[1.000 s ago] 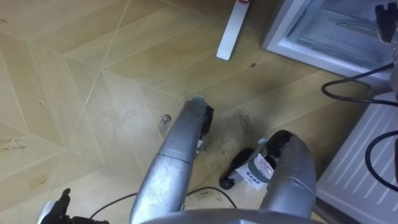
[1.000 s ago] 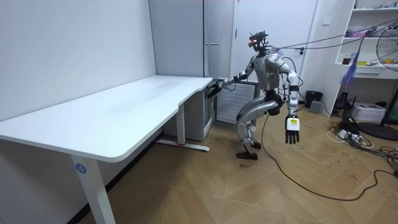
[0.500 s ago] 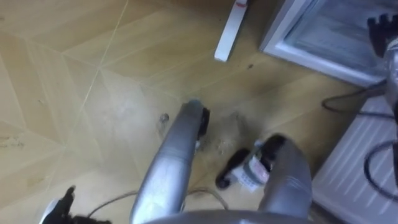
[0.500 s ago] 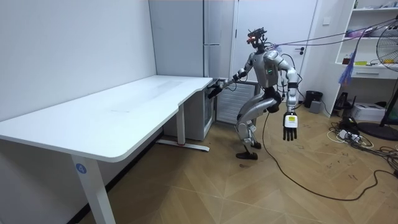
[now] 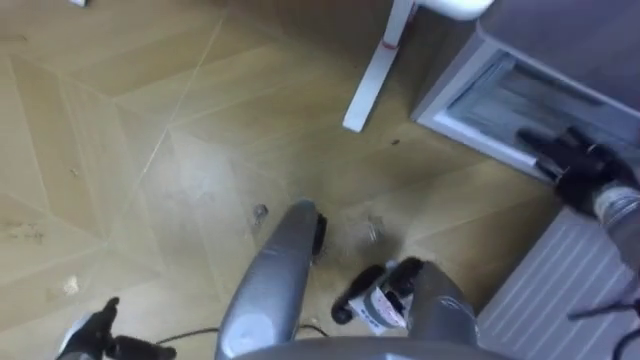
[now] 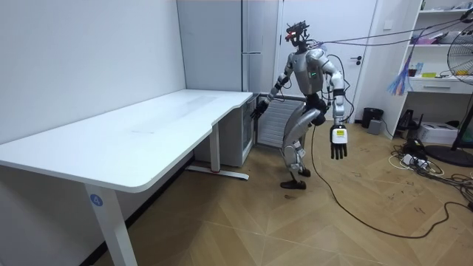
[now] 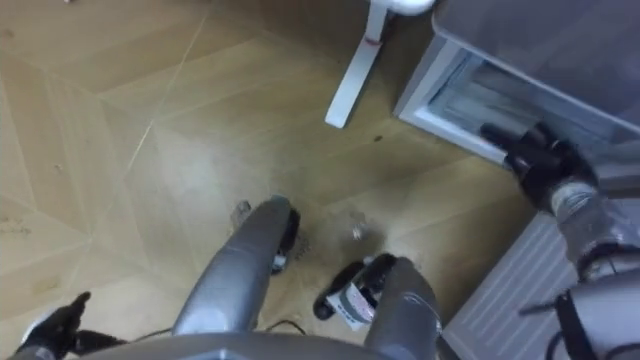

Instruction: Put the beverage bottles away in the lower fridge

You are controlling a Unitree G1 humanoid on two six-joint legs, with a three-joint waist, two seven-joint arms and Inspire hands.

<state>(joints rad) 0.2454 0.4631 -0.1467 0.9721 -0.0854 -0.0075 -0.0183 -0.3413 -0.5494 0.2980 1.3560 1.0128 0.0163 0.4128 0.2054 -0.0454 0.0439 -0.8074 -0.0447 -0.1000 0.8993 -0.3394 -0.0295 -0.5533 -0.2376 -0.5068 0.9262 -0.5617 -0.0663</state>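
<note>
The lower fridge [image 5: 500, 95] stands open at the upper right of the eye views, a frosted drawer front showing inside. My right hand [image 5: 575, 165] is stretched out at its front edge, dark fingers straight and holding nothing. In the room view I stand half bent before the tall grey fridge [image 6: 247, 74], with the right hand [image 6: 259, 108] reaching toward its lower part. My left hand [image 6: 338, 142] hangs at my side with straight fingers, empty. It also shows at the lower left corner [image 5: 90, 335] of the left eye view.
A white ribbed panel [image 5: 560, 290] lies close at my right. The white desk [image 6: 148, 125] stands beside the fridge, its white foot [image 5: 372, 65] on the wooden floor ahead. Shelves and a fan [image 6: 443, 74] stand at the room view's right.
I have straightened up from a deeper crouch and the eye view has shifted toward the fridge. The left hand has risen with my body, and the right hand stays by the fridge front.
</note>
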